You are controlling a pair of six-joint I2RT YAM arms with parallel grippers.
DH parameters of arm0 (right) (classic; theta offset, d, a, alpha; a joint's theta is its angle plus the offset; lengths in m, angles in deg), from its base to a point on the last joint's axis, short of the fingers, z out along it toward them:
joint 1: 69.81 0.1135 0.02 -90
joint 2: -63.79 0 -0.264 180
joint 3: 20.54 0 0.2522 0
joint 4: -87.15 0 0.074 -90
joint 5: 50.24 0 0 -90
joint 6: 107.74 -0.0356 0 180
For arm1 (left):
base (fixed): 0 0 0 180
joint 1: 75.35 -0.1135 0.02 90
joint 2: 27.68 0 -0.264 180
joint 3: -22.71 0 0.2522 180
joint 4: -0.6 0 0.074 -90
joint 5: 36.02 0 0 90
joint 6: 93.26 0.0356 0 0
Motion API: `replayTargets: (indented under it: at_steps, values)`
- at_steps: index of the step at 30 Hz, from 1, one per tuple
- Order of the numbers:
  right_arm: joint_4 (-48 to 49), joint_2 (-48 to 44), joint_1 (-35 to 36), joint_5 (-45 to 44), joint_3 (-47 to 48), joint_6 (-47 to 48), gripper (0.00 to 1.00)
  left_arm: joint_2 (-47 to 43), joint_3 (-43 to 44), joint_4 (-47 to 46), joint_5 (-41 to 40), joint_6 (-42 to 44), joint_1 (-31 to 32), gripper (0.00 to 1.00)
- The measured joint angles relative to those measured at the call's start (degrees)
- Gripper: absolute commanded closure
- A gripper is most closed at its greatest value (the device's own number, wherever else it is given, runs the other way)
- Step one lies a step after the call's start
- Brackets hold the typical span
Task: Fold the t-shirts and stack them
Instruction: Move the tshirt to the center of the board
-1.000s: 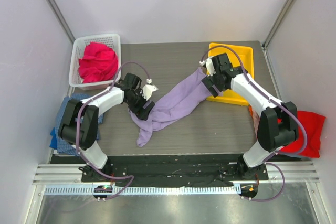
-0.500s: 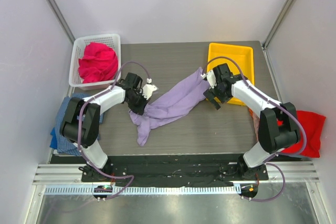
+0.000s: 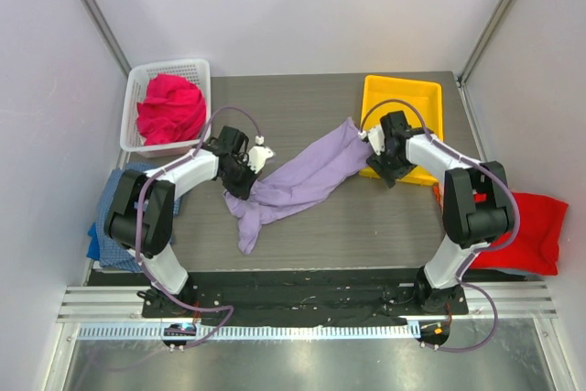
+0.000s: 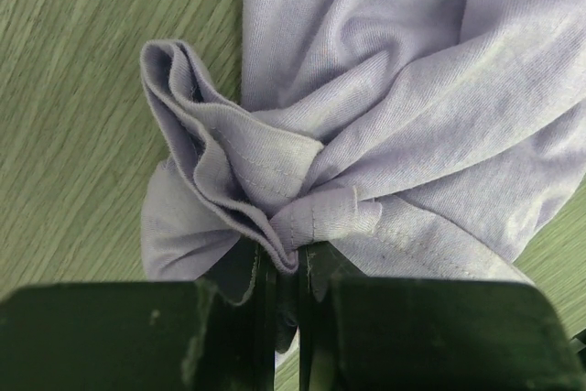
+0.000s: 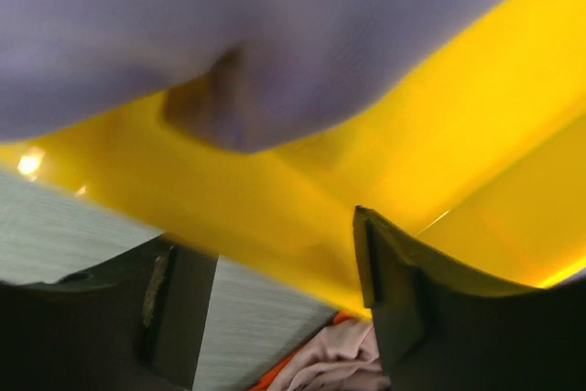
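A lavender t-shirt (image 3: 302, 180) lies bunched in a long diagonal strip across the table. My left gripper (image 3: 245, 182) is shut on a gathered hem of the lavender t-shirt (image 4: 385, 116), folds pinched at the left gripper (image 4: 286, 267). Beside the strip's upper end, my right gripper (image 3: 383, 169) sits at the yellow tray's left side. In the right wrist view the right gripper (image 5: 284, 309) stands open, the yellow tray's rim between its fingers, with lavender cloth (image 5: 229, 34) ahead of them. The magenta-pink t-shirt (image 3: 170, 107) fills the basket. A blue checked t-shirt (image 3: 112, 217) lies far left, a red t-shirt (image 3: 540, 226) far right.
The white mesh basket (image 3: 197, 70) stands at the back left and the yellow tray (image 3: 403, 98) at the back right. The tray's yellow wall (image 5: 366, 180) fills the right wrist view between and just ahead of the fingers. Grey walls close in the table on three sides.
My left gripper has shut on the lavender shirt's gathered hem. The right gripper has swung down to the tray's near left corner, its jaws slightly narrower.
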Motion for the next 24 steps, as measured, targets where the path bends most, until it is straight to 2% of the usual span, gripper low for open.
replayTargets:
  at_steps: [1, 2, 4, 5, 13, 24]
  values:
    - [0.26, 0.74, -0.44, 0.09, 0.37, 0.42, 0.51, 0.0, 0.0, 0.0, -0.15, 0.0, 0.0, 1.0]
    - [0.48, 1.51, -1.03, 0.48, 0.87, 0.76, 0.64, 0.0, 0.0, -0.02, -0.31, 0.0, 0.0, 1.0]
    - [0.66, 2.03, -1.49, 0.76, 1.55, 3.19, 0.82, -0.02, 0.0, -0.02, -0.61, 0.0, 0.0, 1.0]
    - [1.14, 2.19, -1.57, 1.18, 1.95, 4.17, 0.99, -0.09, 0.0, -0.02, -0.76, -0.02, 0.0, 1.0]
    - [1.6, 2.78, -4.26, 5.75, 3.17, 4.11, 0.99, -1.57, 0.0, 0.09, -4.31, 0.07, 0.0, 1.0]
    - [-2.6, 5.66, -7.82, 11.96, 7.08, 5.27, 0.99, -5.22, -0.04, 0.33, -9.03, 1.36, -0.02, 1.0]
